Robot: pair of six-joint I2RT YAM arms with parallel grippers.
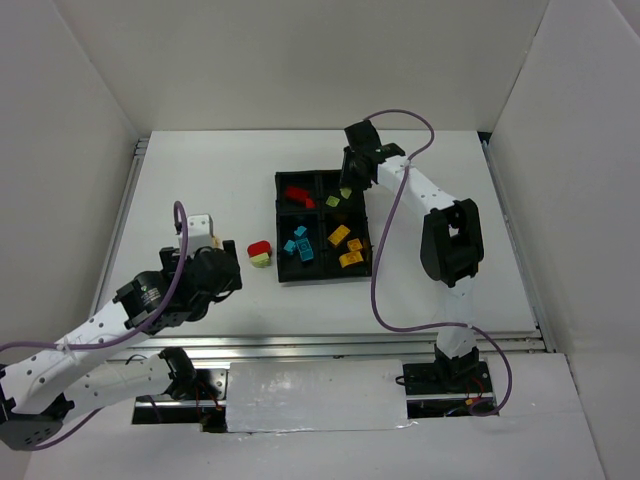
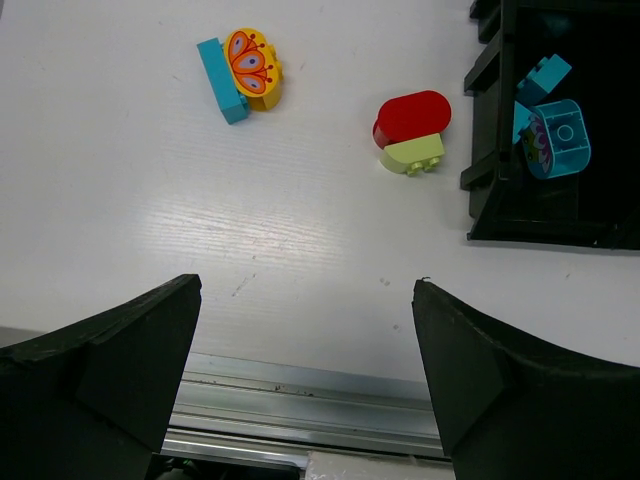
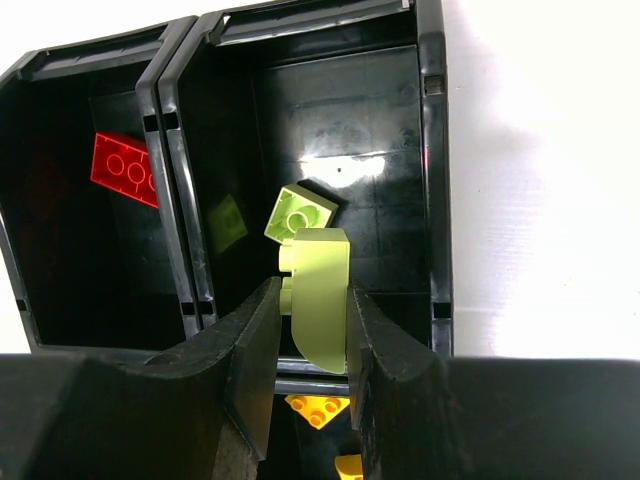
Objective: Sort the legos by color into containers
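Hovering right tool (image 3: 312, 310), clenched on lime brick (image 3: 322, 268), above matching compartment (image 3: 390, 130) for release.
Holding left tool (image 2: 305, 295) splayed, empty.

Your white table (image 1: 200, 170) carries a black tray (image 1: 278, 232) a little right of centre. Just off the tray's near-left corner, not touching it, you have a red brick (image 2: 413, 118) pressed against a lime brick (image 2: 412, 153). Further toward the left edge, a cyan brick (image 2: 222, 80) touches an orange-yellow brick (image 2: 252, 65) printed with a butterfly. A metal rail (image 2: 300, 400) runs along the near edge.
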